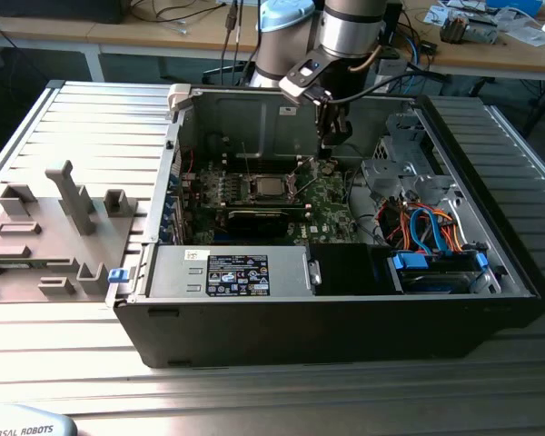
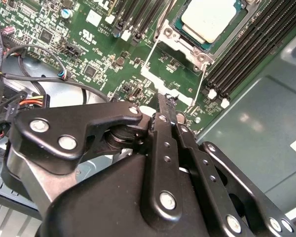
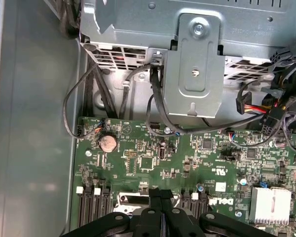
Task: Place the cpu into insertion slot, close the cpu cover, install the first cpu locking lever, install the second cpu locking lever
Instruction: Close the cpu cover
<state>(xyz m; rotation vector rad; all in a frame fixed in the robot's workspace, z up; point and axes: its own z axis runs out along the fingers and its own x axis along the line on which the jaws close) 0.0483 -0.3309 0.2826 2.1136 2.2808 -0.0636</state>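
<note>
Ribbed grey metal forms the counter (image 1: pixel 272 400), on which an open black case (image 1: pixel 327 331) is laid on its side. At the exterior view's left, a grey fixture tray (image 1: pixel 36 245) is set just beside the case.

Nearest inside the case, a labelled power supply (image 1: pixel 173 272) is mounted, with blue cables (image 1: pixel 427 227) toward the exterior view's right. Beyond these, the green board (image 1: pixel 331 204) is fitted.

The cpu (image 1: pixel 265 187) is seated in the slot (image 2: pixel 201 58) on this board, silver top upward. In the second wrist view the cover (image 2: pixel 176 25) is seen as a silver frame bordering the cpu; whether it is fully down cannot be told. Two thin wire levers (image 2: pixel 149 57) are seen running out from the slot corners toward the hand (image 2: pixel 166 98). Black memory slots (image 2: pixel 256 44) lie just beside the slot.

In the exterior view the hand is held over the board, near the slot on the exterior view's right and apart from the cpu. In both wrist views its fingers (image 3: pixel 155 200) are pressed together, with nothing seen between them.

Farther back, the arm (image 1: pixel 354 27) is seen, and behind it a wooden counter (image 1: pixel 145 38).
</note>
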